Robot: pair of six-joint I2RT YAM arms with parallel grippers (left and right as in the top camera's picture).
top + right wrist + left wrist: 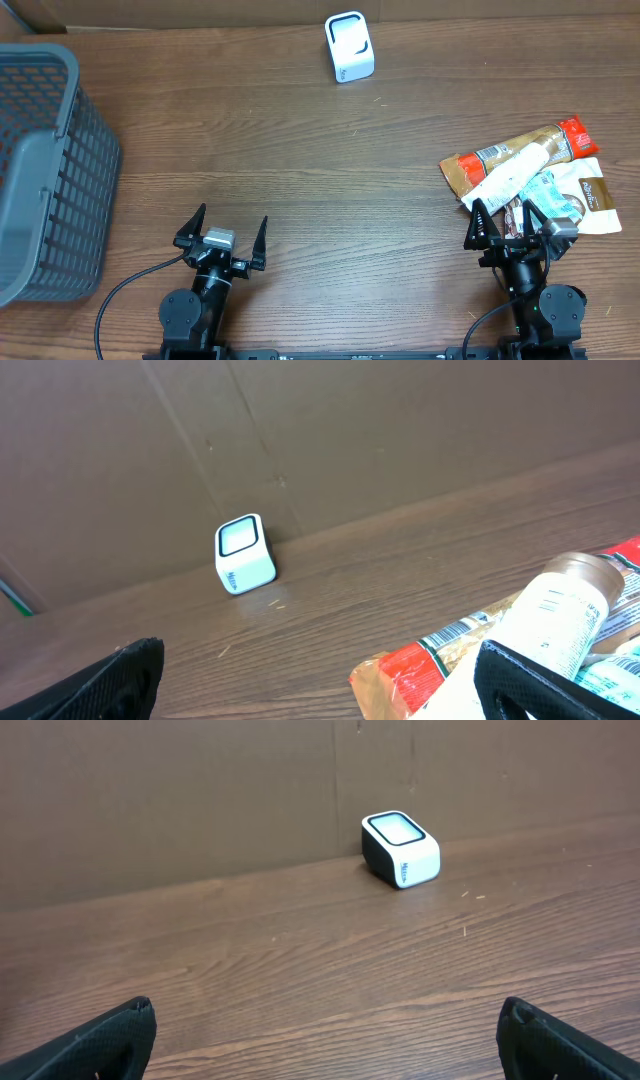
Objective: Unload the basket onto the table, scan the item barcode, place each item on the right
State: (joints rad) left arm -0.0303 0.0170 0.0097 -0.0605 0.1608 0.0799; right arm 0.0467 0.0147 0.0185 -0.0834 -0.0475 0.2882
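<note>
Brown wood covers the whole table (320, 150), and a brown cardboard wall (200, 800) stands behind its far edge. The white scanner (349, 47) sits alone at the far side of the table, near the middle, and its dark-framed window faces up. The items to scan lie in a small pile (530, 180) at the right side, well apart from the scanner. In this pile a brown pouch (500, 157) with a red end lies underneath, and a white bottle (520, 172) lies on its side across it. A teal packet (556, 197) and a white packet (598, 195) lie at the near side of the pile (their print is too small to read; only the pouch shows some dark stripes like a barcode, in the right wrist view). A grey plastic basket (90, 170) with slotted walls stands at the left edge of the table.

The left gripper (231, 225) is at the near edge, left of the centre. Its jaws are spread wide with nothing between them, and its wrist view shows only bare wood and the scanner far ahead. The right gripper (505, 220) is at the near right, just beside the near edge of the pile. Its jaws are also spread wide and grasp nothing, though from above one finger overlaps the packets.
</note>
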